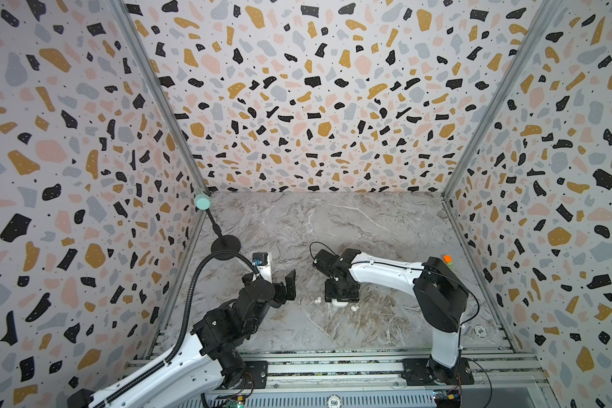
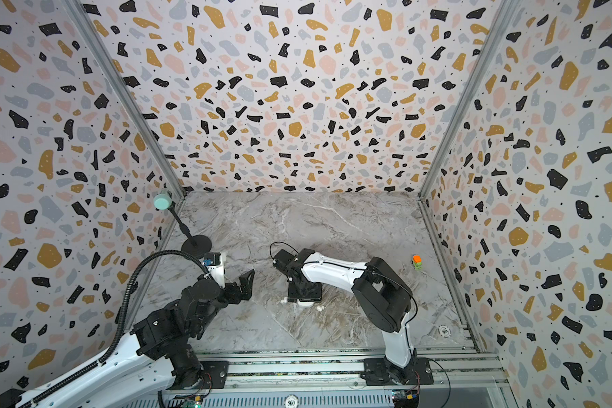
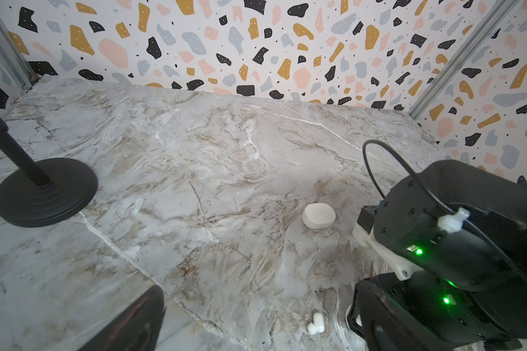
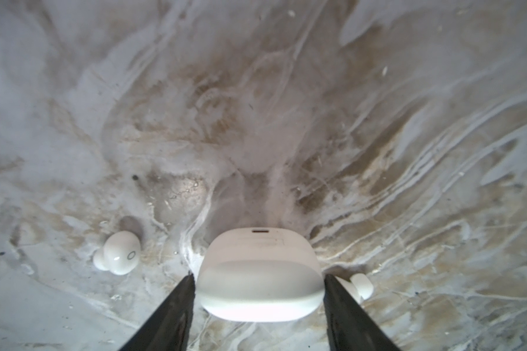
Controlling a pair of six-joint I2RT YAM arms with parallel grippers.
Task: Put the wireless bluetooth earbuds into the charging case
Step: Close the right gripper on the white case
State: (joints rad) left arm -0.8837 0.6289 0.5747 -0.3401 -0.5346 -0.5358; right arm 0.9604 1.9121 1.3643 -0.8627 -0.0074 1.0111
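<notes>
A closed white charging case (image 4: 257, 273) lies on the marble table (image 1: 368, 219). My right gripper (image 4: 259, 275) points straight down over it, a black finger against each side of the case. From above only a white edge of this case (image 1: 341, 302) (image 2: 306, 301) shows under the right gripper (image 1: 341, 291). Two wireless bluetooth earbuds lie loose beside it: one earbud (image 4: 120, 252) (image 1: 317, 301) (image 3: 316, 323) on one side, another earbud (image 4: 361, 284) (image 1: 354, 308) on the opposite side. My left gripper (image 1: 286, 287) hovers left of them, open and holding nothing. A second closed white case (image 3: 318, 215) sits farther back.
A black round stand base (image 1: 225, 247) (image 3: 43, 194) with a mint-green head (image 1: 202, 202) stands at the left wall. A small orange and green toy (image 2: 417, 262) and a poker chip (image 1: 480, 331) lie near the right wall. Patterned walls enclose three sides.
</notes>
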